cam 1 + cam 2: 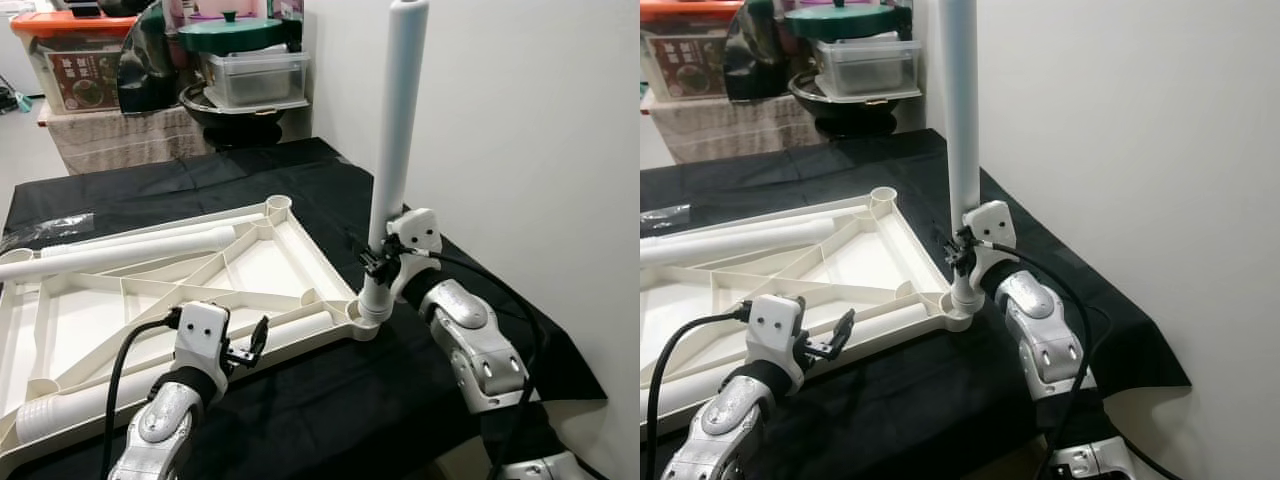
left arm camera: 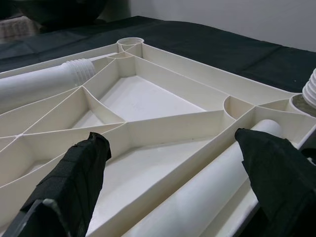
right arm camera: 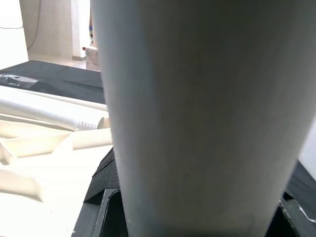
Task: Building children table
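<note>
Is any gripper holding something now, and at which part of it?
The right gripper holds the upright table leg near its lower end, just above the corner socket. The left gripper is open and holds nothing.

Your work surface: black cloth [image 1: 300,170] draped over it, hanging off near right corner. White wall [image 1: 520,130] on your right. Behind cloth, low stand under beige cover [image 1: 120,135]. On it you see orange-lidded storage box [image 1: 75,55], clear plastic container [image 1: 255,78] sitting in dark bowl [image 1: 240,108], green lid [image 1: 232,32] above container. Small clear plastic bag [image 1: 40,232] lies on cloth, far left.
</note>
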Available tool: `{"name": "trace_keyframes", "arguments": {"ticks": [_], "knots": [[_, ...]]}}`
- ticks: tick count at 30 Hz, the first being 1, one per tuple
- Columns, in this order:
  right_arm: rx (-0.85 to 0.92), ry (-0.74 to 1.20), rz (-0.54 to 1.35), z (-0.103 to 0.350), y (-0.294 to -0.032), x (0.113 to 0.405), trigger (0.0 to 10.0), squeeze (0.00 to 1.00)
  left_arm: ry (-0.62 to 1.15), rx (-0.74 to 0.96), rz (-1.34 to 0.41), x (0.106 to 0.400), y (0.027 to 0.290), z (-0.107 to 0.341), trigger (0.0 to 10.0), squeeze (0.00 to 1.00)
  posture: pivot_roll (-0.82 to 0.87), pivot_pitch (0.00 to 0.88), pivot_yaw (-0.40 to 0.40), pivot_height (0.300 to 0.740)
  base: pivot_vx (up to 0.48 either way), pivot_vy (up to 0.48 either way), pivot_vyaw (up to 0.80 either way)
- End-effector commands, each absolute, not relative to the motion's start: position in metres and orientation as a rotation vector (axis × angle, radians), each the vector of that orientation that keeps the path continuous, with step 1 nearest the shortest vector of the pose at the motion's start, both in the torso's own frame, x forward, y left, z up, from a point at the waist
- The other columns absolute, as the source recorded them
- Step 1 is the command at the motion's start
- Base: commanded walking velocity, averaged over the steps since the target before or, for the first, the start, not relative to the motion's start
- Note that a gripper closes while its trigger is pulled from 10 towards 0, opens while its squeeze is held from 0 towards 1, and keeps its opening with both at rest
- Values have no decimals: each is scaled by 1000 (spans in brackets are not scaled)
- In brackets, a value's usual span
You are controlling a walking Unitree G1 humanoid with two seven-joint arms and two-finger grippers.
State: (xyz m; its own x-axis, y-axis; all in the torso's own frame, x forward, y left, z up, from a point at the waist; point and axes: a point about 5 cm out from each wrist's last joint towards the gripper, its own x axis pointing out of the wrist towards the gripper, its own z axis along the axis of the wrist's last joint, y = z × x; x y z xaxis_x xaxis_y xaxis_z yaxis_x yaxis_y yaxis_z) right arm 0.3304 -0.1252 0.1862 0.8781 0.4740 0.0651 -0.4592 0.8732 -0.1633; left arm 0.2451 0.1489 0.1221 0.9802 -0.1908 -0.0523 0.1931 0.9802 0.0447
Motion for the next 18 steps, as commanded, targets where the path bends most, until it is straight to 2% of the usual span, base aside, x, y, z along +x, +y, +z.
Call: {"name": "trace_keyframes", "arguments": {"ticks": [1, 14, 18], "knots": [[-142, -24, 484, 169, -127, 331, 10000, 0, 49, 61, -203, 245, 148, 120, 10000, 0, 60, 0, -65, 740, 0, 0, 0], [-130, 24, 515, 147, -123, 319, 10000, 0, 63, 57, -204, 243, 147, 117, 10000, 0, 60, 0, -71, 740, 0, 0, 0], [-37, 95, 523, 138, -122, 311, 10000, 0, 64, 44, -211, 245, 144, 117, 10000, 0, 48, 0, -66, 740, 0, 0, 0]]}}
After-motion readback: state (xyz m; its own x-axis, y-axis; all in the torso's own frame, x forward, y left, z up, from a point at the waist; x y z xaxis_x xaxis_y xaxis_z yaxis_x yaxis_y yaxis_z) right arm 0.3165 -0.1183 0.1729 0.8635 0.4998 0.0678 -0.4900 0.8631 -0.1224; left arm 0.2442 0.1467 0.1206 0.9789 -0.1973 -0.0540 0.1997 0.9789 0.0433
